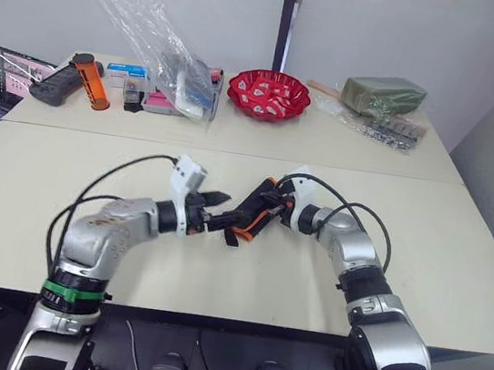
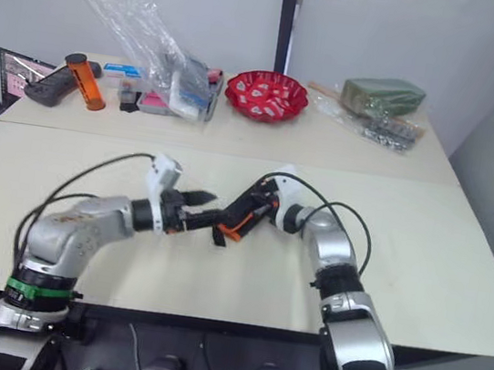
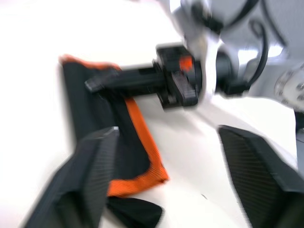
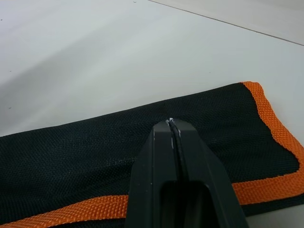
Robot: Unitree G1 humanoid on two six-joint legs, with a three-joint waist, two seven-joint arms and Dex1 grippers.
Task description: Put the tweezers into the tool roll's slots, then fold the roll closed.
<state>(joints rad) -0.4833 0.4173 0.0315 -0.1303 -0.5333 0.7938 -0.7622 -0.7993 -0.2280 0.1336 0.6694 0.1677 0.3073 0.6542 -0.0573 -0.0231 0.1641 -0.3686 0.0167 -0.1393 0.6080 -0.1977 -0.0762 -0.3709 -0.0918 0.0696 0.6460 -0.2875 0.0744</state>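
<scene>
The tool roll (image 1: pixel 250 215), black fabric with orange edging, lies folded at the table's middle with its outer face up. My right gripper (image 4: pixel 172 122) is shut, its tips resting on the roll's black fabric (image 4: pixel 85 152) near one orange-edged corner; it also shows from the head at right gripper (image 1: pixel 267 208). My left gripper (image 3: pixel 168 133) is open, with one finger (image 3: pixel 90 180) over the roll's other end (image 3: pixel 95 118) and the other over bare table. From the head, the left gripper (image 1: pixel 222 211) hovers by the roll's left end. The tweezers and the slots are hidden.
Along the back of the table stand a red bowl (image 1: pixel 269 93), a clear plastic bag (image 1: pixel 149 33) over small boxes, an orange cylinder (image 1: pixel 91 80), a screen (image 1: pixel 12 74) at the far left and a green packet (image 1: pixel 384 94). A seam (image 1: pixel 368 172) crosses the table.
</scene>
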